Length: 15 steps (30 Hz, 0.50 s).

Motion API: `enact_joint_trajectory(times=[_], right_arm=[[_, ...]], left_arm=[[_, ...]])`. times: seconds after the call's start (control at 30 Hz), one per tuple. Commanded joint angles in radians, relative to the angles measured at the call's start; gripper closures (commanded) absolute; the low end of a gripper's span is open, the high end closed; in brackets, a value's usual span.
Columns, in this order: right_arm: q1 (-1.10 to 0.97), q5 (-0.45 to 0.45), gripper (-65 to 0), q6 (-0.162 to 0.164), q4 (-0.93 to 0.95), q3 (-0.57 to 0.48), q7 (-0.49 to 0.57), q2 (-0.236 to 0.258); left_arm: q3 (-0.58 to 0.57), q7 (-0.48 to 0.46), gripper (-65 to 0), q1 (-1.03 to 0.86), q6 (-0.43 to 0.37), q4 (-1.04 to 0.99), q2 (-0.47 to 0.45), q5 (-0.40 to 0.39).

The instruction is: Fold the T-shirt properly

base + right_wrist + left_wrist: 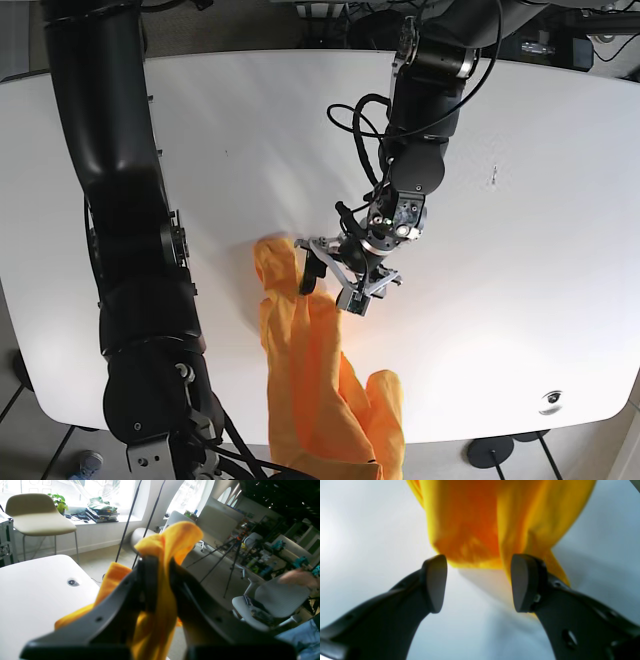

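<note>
The right gripper (157, 580) has its fingers (150, 575) pinching a bunch of the yellow T-shirt (320, 380), lifted at the near edge of the white surface (520, 200). The shirt hangs from there in a crumpled strip running up toward the middle of the surface. There the left gripper (335, 285) hovers at its far end, fingers (435, 582) spread wide, holding nothing.
</note>
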<state>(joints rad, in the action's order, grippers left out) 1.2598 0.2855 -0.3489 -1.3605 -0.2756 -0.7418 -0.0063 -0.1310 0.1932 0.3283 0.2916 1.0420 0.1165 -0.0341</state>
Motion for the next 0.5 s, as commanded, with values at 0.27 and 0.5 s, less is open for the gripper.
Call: enact_joint_trajectory(times=[0.27,0.5], right_arm=[[0.034,0.004,-2.1,0.006,-0.017,0.009,0.035,-0.004],[0.033,0.002,-2.1,0.011,-0.058,0.009,0.035,-0.005]], left_arm=[[0.0,-0.079,-37.8,0.056,0.004,-0.019,-0.027,-0.016],[-0.002,-0.274,-37.8,0.191,0.005,-0.335,-0.019,-0.014]])
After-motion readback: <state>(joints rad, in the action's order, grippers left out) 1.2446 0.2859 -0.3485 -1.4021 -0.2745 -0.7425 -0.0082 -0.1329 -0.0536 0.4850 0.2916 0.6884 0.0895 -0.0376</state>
